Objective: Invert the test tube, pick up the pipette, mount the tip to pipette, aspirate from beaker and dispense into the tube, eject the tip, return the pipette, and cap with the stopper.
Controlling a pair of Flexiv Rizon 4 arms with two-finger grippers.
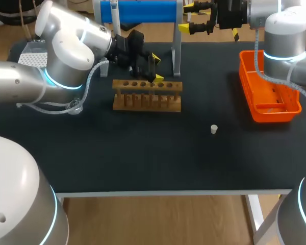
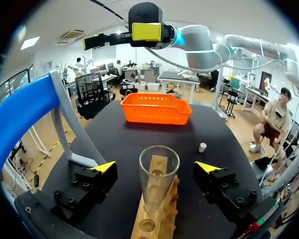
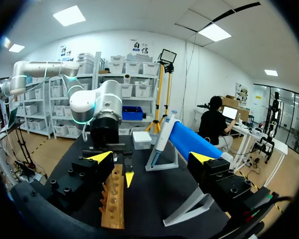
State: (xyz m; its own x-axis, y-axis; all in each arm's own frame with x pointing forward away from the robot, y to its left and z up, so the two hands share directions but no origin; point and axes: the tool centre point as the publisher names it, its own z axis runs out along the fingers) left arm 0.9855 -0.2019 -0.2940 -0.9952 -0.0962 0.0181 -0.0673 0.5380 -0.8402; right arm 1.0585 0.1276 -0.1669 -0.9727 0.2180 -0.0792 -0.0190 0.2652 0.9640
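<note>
The clear glass test tube point(image 2: 158, 174) stood mouth up in the light wooden rack point(image 2: 139, 226), between the left fingers point(image 2: 104, 167), which were apart and not touching it. It looked light, stiff, slippery and fragile; a gentle hold just below the rim seemed best. The right fingers point(image 3: 100, 157) were apart, empty.

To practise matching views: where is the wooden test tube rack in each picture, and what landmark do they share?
Head view: wooden rack left of centre, under the left gripper.
Left wrist view: rack between its open fingers, glass tube in it.
Right wrist view: rack ahead of the right gripper.
Shared landmark: the blue stand.
</note>
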